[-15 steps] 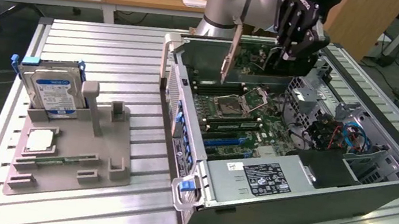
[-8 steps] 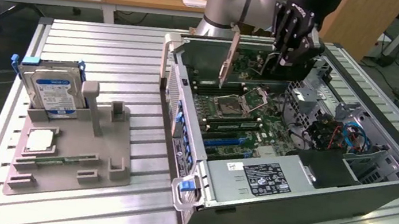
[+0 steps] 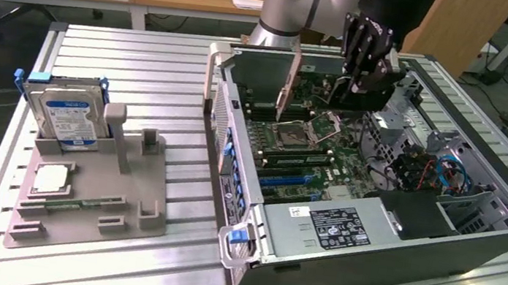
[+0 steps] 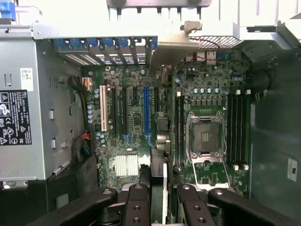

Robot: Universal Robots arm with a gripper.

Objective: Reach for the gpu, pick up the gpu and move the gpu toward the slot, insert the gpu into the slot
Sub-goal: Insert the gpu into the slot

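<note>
Hand (image 3: 360, 90) (image 4: 161, 194) hangs over the open computer case (image 3: 366, 268), its fingers (image 4: 136, 195) partly closed on the gpu (image 4: 161, 176). In the wrist view the card stands upright and edge-on, pinched between the two fingers and running away from them over the motherboard (image 4: 136, 117). Its edge lies just beside the long blue slot (image 4: 146, 113), between that slot and the processor socket (image 4: 205, 136). Whether the card's lower edge touches the board I cannot tell. In the exterior view the case lies on its side on the slatted metal tabletop (image 3: 146, 62). Well apart from it, on the exterior view's left, a hard drive (image 3: 66, 114) with a blue-white label stands upright in a grey holder (image 3: 139, 194).
</note>
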